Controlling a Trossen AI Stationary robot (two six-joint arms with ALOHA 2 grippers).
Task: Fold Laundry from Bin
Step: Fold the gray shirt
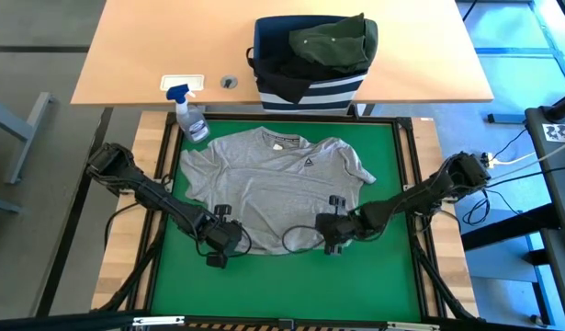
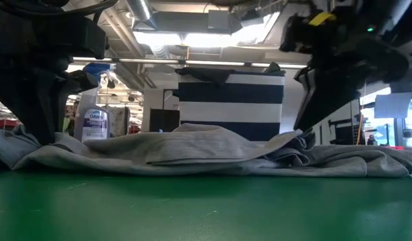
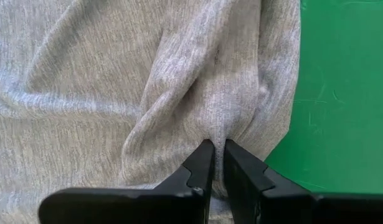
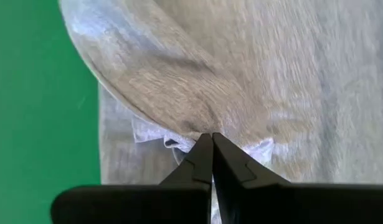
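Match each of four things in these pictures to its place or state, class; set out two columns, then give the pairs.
Things:
1. grey T-shirt
2. dark olive garment
3. spray bottle
4. right gripper

Places or states:
A. piled in the striped bin
B. shut on the shirt's hem
C. spread on the green mat
D. standing at the mat's far left corner

Pairs: 1-C, 2-A, 3-D, 4-B
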